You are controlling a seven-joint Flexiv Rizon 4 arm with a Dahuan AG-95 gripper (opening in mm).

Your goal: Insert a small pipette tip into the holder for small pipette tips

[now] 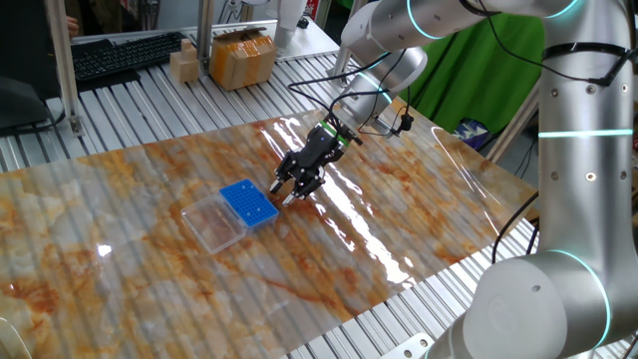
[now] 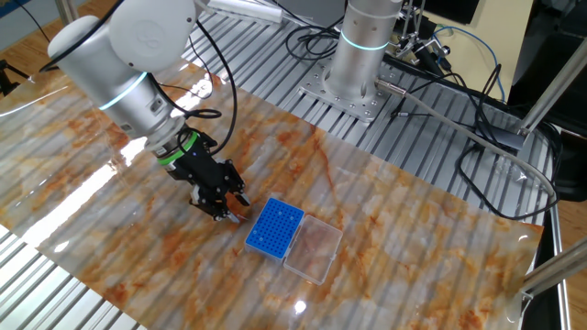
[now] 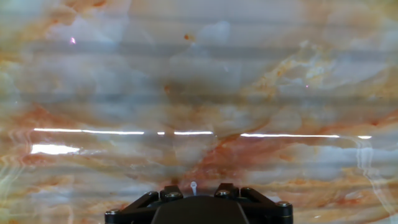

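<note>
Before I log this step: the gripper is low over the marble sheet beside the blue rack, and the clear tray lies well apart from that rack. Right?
Not quite. The clear tray lies right against the blue rack, side by side, not apart; the other fixed view shows it best. The rest holds: the gripper is low over the marble sheet, beside the rack.

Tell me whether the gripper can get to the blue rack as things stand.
Probably yes. The gripper hangs low beside the blue rack with only bare table between them. The clear tray lies on the rack's far side, out of the way.
</note>
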